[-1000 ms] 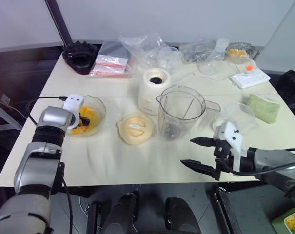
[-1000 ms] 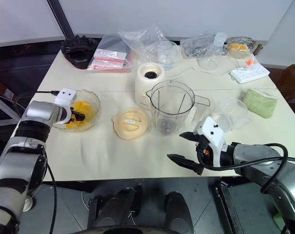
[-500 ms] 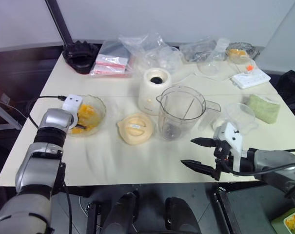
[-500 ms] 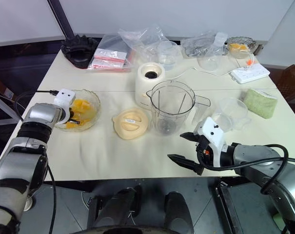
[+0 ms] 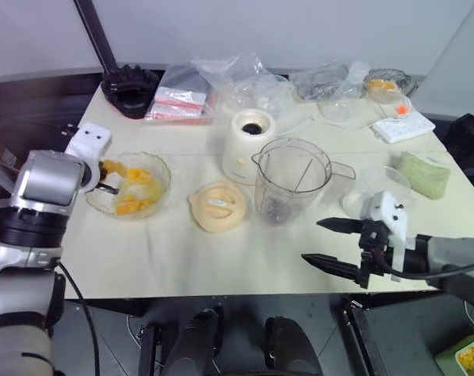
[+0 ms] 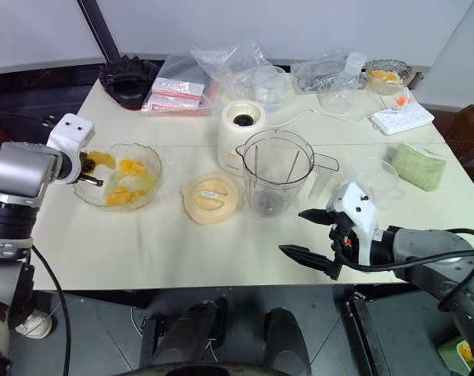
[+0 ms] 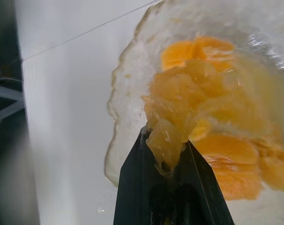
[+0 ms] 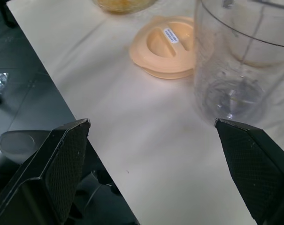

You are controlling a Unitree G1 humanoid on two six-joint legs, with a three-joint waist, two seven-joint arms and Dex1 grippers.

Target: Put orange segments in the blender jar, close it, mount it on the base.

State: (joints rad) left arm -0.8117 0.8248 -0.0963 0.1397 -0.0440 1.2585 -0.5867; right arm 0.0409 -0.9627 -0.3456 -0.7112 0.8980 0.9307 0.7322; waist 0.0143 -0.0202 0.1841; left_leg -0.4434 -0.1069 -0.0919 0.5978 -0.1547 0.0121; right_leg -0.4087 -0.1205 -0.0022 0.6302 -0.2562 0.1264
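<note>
While the right tool [image 6: 315, 233] is idling spread wide at the bench [image 5: 182, 258] edge, the left tool [image 6: 90, 166] is pinching an orange segment [image 7: 167, 140] above the scalloped dish [image 5: 160, 178], left of the blender jar [image 5: 291, 180].

bare table [image 5: 182, 258], lid [image 5: 217, 207] beside blender jar [image 5: 291, 178]

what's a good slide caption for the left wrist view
Left gripper shut on an orange segment, lifted above the scalloped glass dish of fruit.
</note>
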